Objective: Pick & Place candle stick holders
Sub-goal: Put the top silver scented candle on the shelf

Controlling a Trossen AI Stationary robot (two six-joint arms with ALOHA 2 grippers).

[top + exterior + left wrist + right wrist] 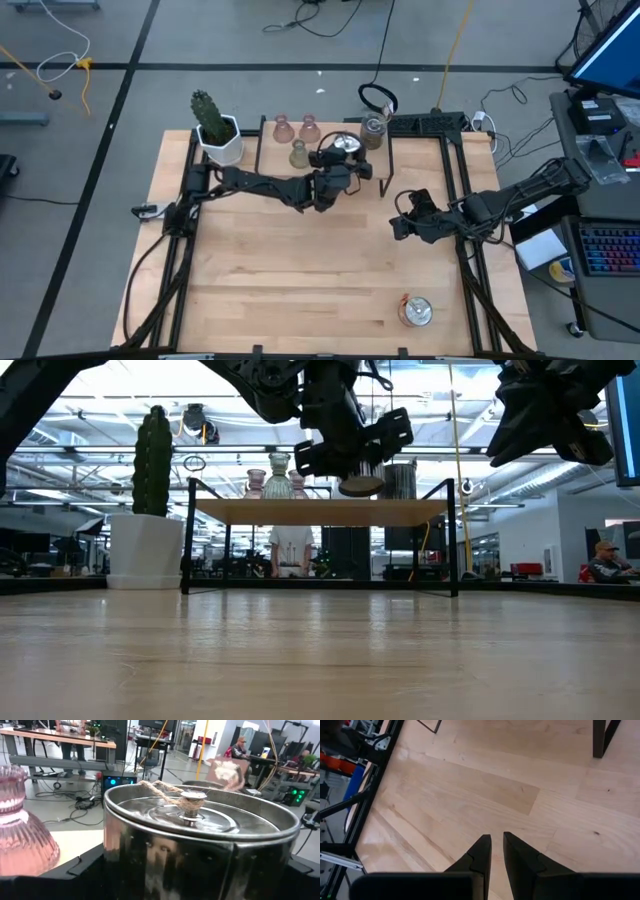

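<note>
My left gripper (340,160) is shut on a shiny silver round holder (200,835) with a twine-tied metal knob in its middle, held over the raised wooden shelf (320,511) at the table's far side. Two pale pink holders (283,127) (309,127) and an olive-green one (298,153) stand on the shelf, left of the held holder. A second silver holder (375,130) stands at the shelf's right end. A third (415,311) stands on the table near the front edge. My right gripper (496,840) hovers shut and empty over the table's right half. My left gripper pinches the silver holder by its round side wall (115,865), one finger on each side. The fingers point almost level toward the table's far edge. The holder sits level with its lidded top up, lifted just clear of the shelf top, as the low view (360,486) shows.
A green cactus in a white pot (215,130) stands at the shelf's left end. The shelf's black metal frame (388,170) drops to the table beside my left gripper. Bare wood lies between the shelf and the front edge. People sit in the room behind.
</note>
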